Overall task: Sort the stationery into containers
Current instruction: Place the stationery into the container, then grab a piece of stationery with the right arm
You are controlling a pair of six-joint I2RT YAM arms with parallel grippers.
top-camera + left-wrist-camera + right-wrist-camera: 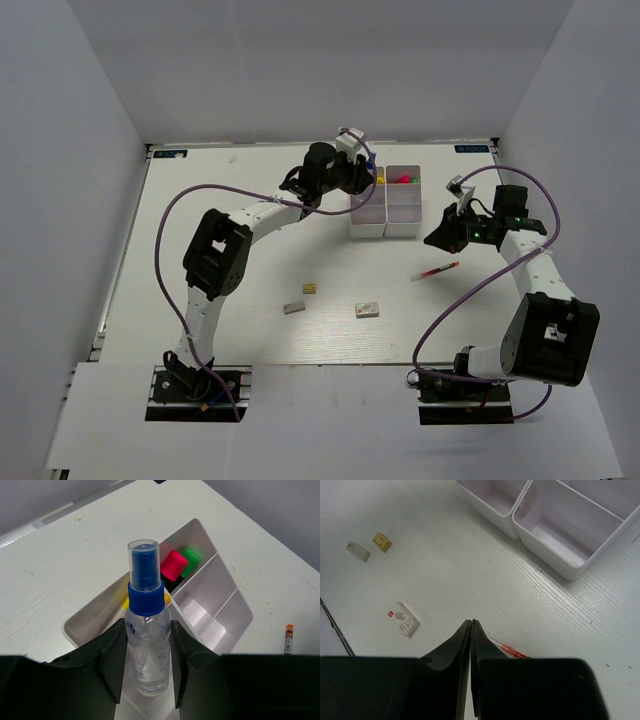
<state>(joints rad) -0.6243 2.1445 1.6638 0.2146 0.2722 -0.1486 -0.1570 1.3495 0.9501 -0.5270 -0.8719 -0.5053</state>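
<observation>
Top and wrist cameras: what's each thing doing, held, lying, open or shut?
Spray bottle, upright, held above the tray.
Left gripper, shut on the spray bottle.
Right gripper, shut, empty.
Red pen, lying on the table.
White eraser, grey eraser, tan eraser, lying loose.
Tray, near compartments empty.

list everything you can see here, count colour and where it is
tray: one, white, six compartments, far middle of the table
bottle: one, clear with a blue cap, held over the tray
highlighters: two, pink and green, in a far tray compartment
yellow thing: at least one, yellow, in the tray, mostly hidden
pen: one, red, on the table right of centre
erasers: three, tan, grey, white, loose on the near table
table: one, white, under everything
left gripper: one, black, shut on the bottle
right gripper: one, black, shut and empty, above the pen
</observation>
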